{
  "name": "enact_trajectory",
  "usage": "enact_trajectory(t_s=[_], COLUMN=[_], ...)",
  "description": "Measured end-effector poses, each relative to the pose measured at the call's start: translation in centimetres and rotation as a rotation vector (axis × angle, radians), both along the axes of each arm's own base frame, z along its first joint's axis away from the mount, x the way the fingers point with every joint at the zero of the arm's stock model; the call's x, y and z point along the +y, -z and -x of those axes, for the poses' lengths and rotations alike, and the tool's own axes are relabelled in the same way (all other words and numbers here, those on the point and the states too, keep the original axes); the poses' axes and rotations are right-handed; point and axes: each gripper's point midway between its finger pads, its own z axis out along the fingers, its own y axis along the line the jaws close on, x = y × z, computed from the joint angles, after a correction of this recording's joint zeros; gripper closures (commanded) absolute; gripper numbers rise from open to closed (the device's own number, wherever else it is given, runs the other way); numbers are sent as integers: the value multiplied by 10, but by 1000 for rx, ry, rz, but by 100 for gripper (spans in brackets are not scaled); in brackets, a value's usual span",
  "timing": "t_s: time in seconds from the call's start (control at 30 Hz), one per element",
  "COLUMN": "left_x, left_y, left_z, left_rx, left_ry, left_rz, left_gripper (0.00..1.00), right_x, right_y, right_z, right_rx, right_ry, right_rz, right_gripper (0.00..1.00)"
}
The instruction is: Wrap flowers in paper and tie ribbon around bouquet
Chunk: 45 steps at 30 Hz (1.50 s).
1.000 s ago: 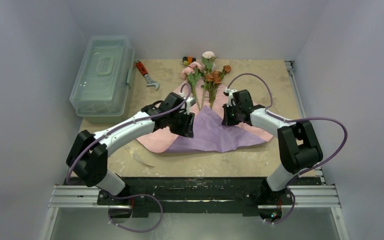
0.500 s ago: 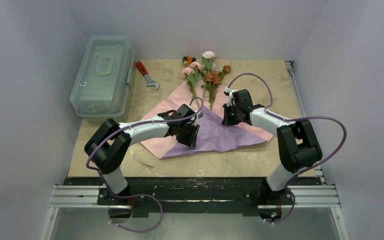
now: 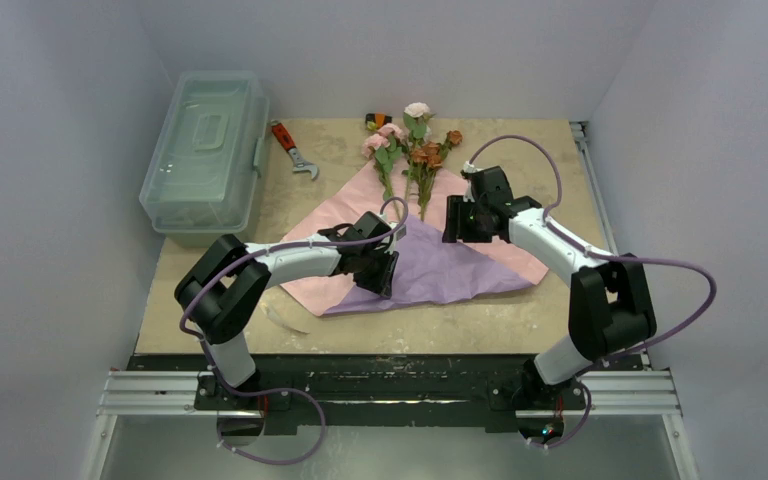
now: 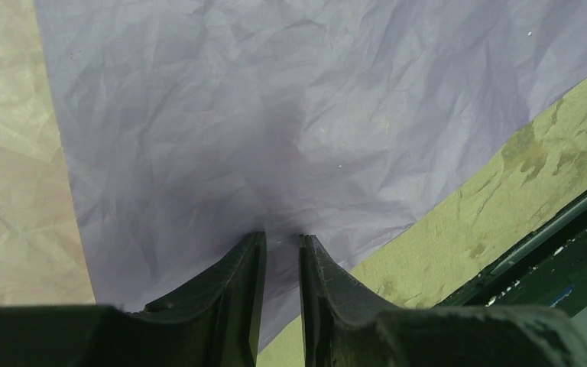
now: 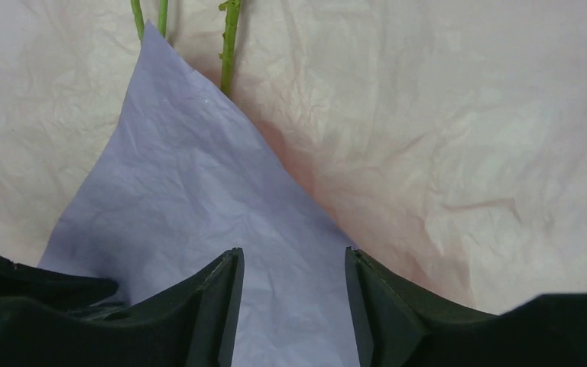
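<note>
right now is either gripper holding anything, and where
The left gripper is still closing on the paper at the folded lilac flap's near edge. The right gripper is open over the flap, holding nothing.

The flowers (image 3: 409, 150) lie on the pink paper (image 3: 430, 255), whose near corner is folded up showing lilac.

Even, soft overhead light is seen throughout, without glare. A dim shadow is cast on the paper (image 4: 290, 115) just ahead of the left gripper (image 4: 281, 243). In both wrist views the near fingers are rendered dark and slightly blurred.
</note>
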Motion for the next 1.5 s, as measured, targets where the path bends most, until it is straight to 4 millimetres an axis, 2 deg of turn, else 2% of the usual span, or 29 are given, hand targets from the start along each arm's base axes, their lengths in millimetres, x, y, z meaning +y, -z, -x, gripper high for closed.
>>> enact_trajectory(t_s=[0.13,0.23,0.27,0.37,0.43,0.5,0.57,0.8,1.03,1.4,1.5], left_x=[0,0,0,0,0,0,1,2,3,4,4], left_y=[0,0,0,0,0,0,0,1,1,1,0], left_z=[0,0,0,-1,-1,-1,-1,0,0,-1,-1], left_rx=[-1,-2,-2,-5,-5,-8,-9,-24,-46,-55,-57], left_ry=[0,0,0,4,6,12,12,12,7,5,3], left_rz=[1,2,2,1,1,-1,-1,12,25,27,24], left_gripper=[75,76,76,76,76,76,76,77,78,78,76], right_x=[-7,-5,-3,4,6,4,0,-18,-58,-112,-123], right_y=[-26,-37,-34,-10,18,40,55,64,64,65,65], right_z=[18,34,46,81,106,123,130,120,111,115,116], right_rx=[17,23,37,128,225,303,347,371,370,359,351], right_ry=[88,157,179,206,226,255,288,394,556,744,783], right_rz=[-30,-100,-130,-173,-174,-167,-161,-187,-174,-59,-36], right_gripper=[57,58,58,65,68,71,72,79,80,81,83])
